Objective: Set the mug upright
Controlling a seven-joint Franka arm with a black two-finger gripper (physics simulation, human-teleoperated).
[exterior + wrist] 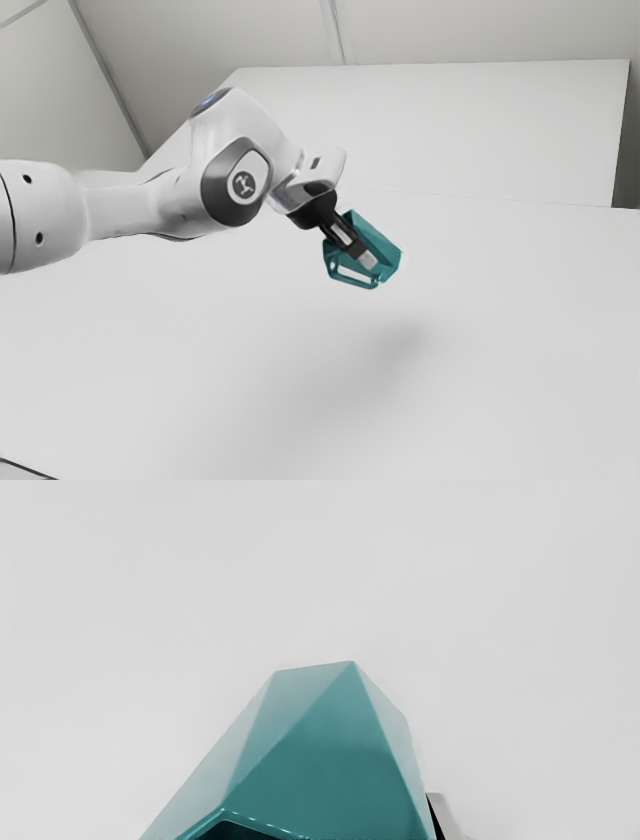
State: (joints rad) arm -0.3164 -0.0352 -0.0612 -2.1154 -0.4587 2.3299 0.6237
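In the exterior view the gripper (366, 256) angles down toward that view's right and is shut on the teal faceted mug (376, 237). The mug hangs tilted above the table, its handle (354, 275) at the lower left of its body. One finger lies across the near side; the other is hidden behind the mug. From the wrist, the mug (335, 770) shows its angular outer wall, with part of the rim and the dark inside close to the hand. A pale fingertip (442, 812) of the gripper sits against the mug's side.
A broad white table (500, 350) lies beneath the arm, with a soft shadow on it below the mug and set apart from it. Pale walls stand beyond the table's far edge.
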